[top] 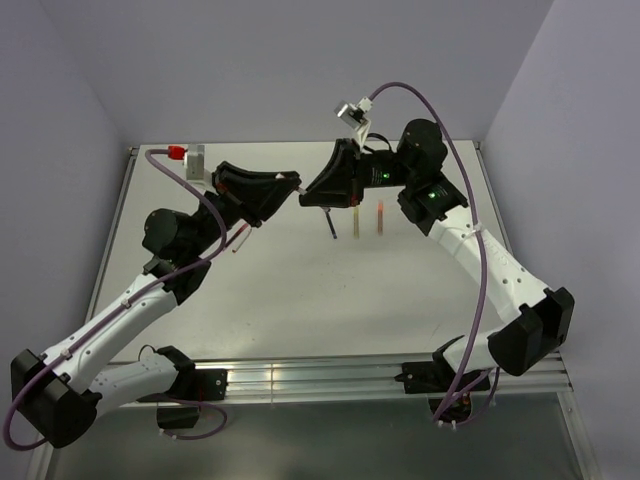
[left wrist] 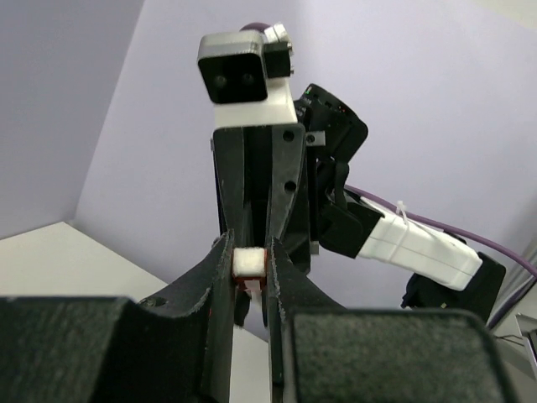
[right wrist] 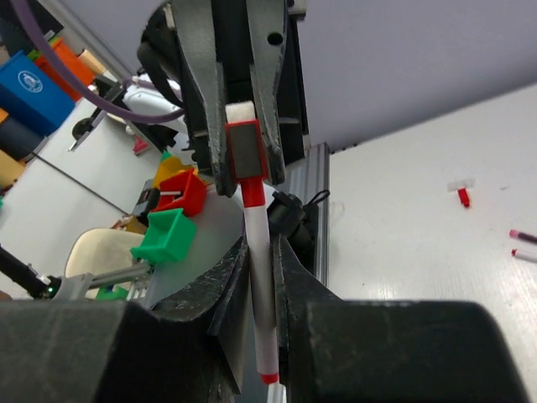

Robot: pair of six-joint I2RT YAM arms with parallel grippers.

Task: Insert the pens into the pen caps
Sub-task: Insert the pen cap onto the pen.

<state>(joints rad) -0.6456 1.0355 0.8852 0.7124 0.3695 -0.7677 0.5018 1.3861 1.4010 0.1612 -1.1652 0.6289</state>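
Item in hand: one pen [right wrist: 257, 220], white barrel with red bands, clamped between the closed-down fingers of the right gripper [right wrist: 260, 256], raised above the table [top: 300, 310]. Its tip met a red cap [right wrist: 245, 151] pinched in the left gripper [left wrist: 249, 262]; insertion appeared begun, full seating not confirmable. Outstanding on the table: dark pen [top: 330, 222], olive pen [top: 356, 222], orange pen [top: 380, 215], another white pen, one loose cap [right wrist: 461, 193]. Most of the task judged undone.
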